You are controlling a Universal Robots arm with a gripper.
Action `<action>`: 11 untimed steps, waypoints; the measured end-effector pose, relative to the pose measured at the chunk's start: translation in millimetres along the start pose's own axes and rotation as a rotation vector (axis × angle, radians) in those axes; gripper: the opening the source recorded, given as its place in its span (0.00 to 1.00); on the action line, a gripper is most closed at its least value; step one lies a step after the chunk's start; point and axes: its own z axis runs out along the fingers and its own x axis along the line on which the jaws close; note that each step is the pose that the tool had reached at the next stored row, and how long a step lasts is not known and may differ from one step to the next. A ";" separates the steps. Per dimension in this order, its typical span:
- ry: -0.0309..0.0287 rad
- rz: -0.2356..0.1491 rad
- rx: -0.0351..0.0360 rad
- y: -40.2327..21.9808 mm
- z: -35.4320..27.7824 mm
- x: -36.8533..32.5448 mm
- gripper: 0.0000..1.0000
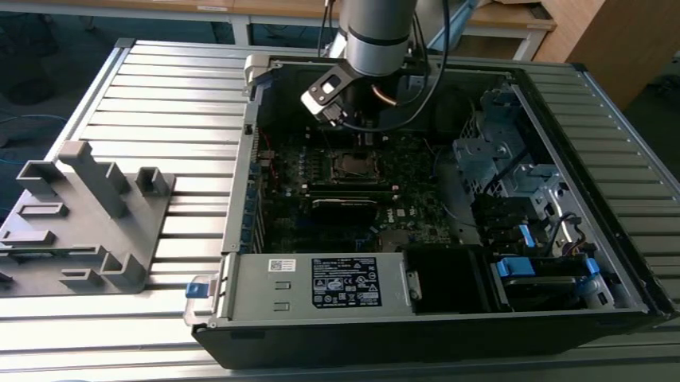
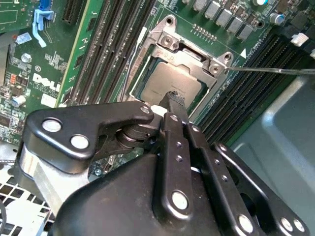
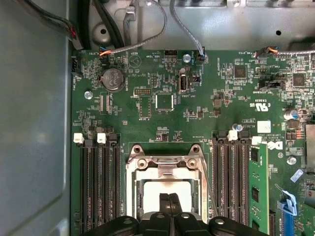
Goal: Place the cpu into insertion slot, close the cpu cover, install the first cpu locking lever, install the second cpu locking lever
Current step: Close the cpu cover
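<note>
- gripper [image 2: 172,97]: black fingers pressed together at the tips, nothing clamped between them
- cpu [image 2: 160,83]: grey metal top, sits flat in the insertion slot [image 1: 352,165] on the green motherboard [image 3: 162,118]
- gripper tip is right over the cpu top, near the middle of its edge closest to the gripper body; cannot tell if it touches the metal or hangs just above
- cpu cover [image 2: 189,53]: silvery frame lies around the cpu, whose top shows through the square window; looks down flat in both wrist views
- locking lever [image 2: 275,70]: thin metal rod sticks out sideways from a socket corner, away from the frame, well apart from the gripper tip
- memory slots [image 3: 98,187] run along both sides of the socket
- exterior view: arm [image 1: 380,32] reaches down into the open computer case [image 1: 425,342], wrist above the socket
- grey fixture [image 1: 80,215] sits on the slatted table [image 1: 170,95] at the exterior view's left, well apart from the case
</note>
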 end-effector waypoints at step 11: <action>-0.0012 0.000 0.0009 -3.3 5.2 -0.3 0.10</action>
